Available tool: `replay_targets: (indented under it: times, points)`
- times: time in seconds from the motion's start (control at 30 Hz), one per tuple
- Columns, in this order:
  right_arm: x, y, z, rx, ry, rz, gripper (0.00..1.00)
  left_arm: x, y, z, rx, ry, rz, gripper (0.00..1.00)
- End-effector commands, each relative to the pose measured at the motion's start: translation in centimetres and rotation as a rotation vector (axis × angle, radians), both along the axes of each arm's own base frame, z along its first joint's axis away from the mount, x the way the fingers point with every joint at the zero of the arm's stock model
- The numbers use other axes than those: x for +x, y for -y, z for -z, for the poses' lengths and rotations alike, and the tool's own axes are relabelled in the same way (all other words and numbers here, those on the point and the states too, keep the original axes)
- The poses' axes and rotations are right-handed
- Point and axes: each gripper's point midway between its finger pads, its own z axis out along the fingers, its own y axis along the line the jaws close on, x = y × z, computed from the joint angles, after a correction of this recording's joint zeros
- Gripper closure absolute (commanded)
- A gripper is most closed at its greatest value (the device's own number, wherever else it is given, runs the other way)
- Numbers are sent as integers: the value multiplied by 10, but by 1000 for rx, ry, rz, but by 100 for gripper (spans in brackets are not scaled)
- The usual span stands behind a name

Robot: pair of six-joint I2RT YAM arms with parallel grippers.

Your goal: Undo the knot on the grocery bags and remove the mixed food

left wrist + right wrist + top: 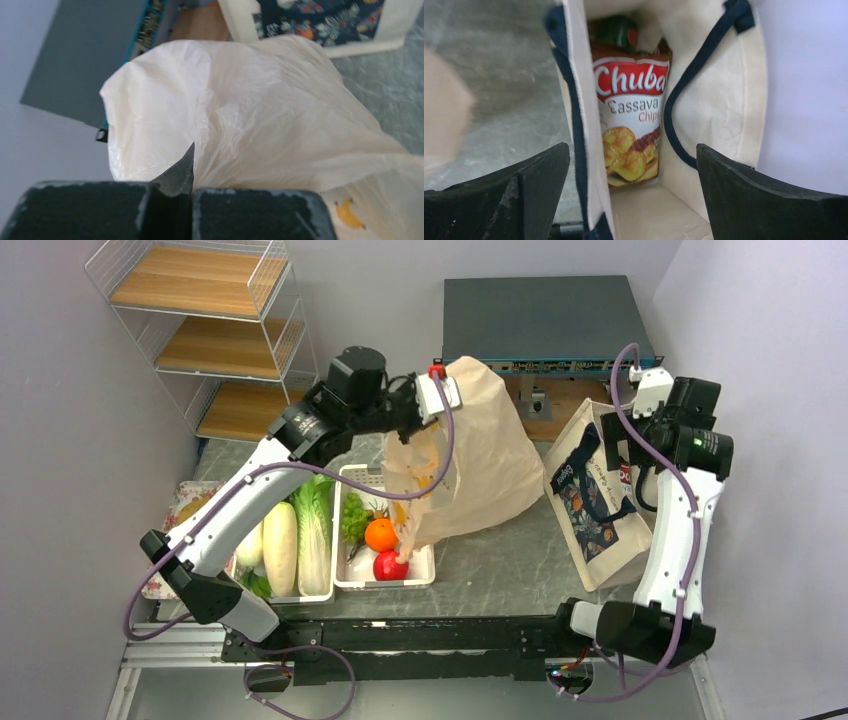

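My left gripper (440, 392) is shut on an upper corner of the peach-beige plastic bag (485, 455) and holds it lifted. The bag's loose open end hangs over a white basket (425, 575). No knot shows. In the left wrist view the bag (260, 110) fills the middle of the frame and one fingertip (182, 170) presses on it. The basket holds an orange (381, 534), a red apple (389, 565) and greens (353, 518). My right gripper (632, 150) is open over the mouth of the cream tote (598, 502), its near wall between the jaws. Inside stand a red snack packet (631, 115) and a green bottle (616, 30).
A second basket (318, 597) on the left holds cabbage (314, 525) and white radishes (279, 545). A floral tray (188, 502) lies at the far left. A wire shelf (210, 330) stands back left. A grey box (545, 315) sits behind the bags.
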Motion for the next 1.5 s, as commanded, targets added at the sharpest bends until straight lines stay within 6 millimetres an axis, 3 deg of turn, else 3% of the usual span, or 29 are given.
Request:
replay_targets:
  times: [0.0, 0.1, 0.17, 0.23, 0.27, 0.3, 0.33, 0.43, 0.6, 0.77, 0.9, 1.03, 1.17, 1.33, 1.47]
  points:
    - [-12, 20, 45, -20, -176, 39, 4, 7, -27, -72, -184, 24, -123, 100]
    - [-13, 10, 70, 32, -252, -17, 13, 15, -44, -112, -275, 84, -205, 100]
    - [-13, -1, 78, 64, -264, -95, 25, 20, -54, -139, -337, 135, -261, 100]
    - [-12, -15, 77, 105, -247, -160, 48, 25, -65, -168, -402, 198, -315, 100]
    - [-14, -24, 76, 131, -243, -202, 64, 27, -71, -182, -436, 232, -343, 100]
    - [-15, -32, 72, 149, -234, -241, 88, 28, -77, -197, -470, 268, -364, 100]
    - [-15, -40, 69, 169, -221, -278, 100, 30, -83, -212, -506, 310, -385, 100]
    - [-23, -69, 58, 227, -179, -413, 100, 27, -94, -253, -617, 438, -408, 100]
    - [-43, -110, 50, 278, -168, -576, 100, 20, -101, -306, -760, 602, -396, 100]
    - [-68, -159, 41, 339, -162, -752, 100, 22, -104, -340, -875, 690, -403, 100]
    - [-85, -196, 36, 391, -165, -889, 100, 24, -99, -355, -943, 731, -383, 100]
    - [-95, -214, 33, 439, -180, -984, 100, 20, -97, -363, -1003, 736, -352, 100]
    - [-111, -231, 43, 438, -224, -1116, 100, 10, -86, -369, -1079, 711, -251, 100]
    - [-123, -235, 71, 316, -303, -1204, 100, 3, -49, -365, -1129, 663, -125, 100]
    - [-127, -237, 82, 281, -337, -1229, 100, -8, -9, -350, -1134, 609, 12, 100]
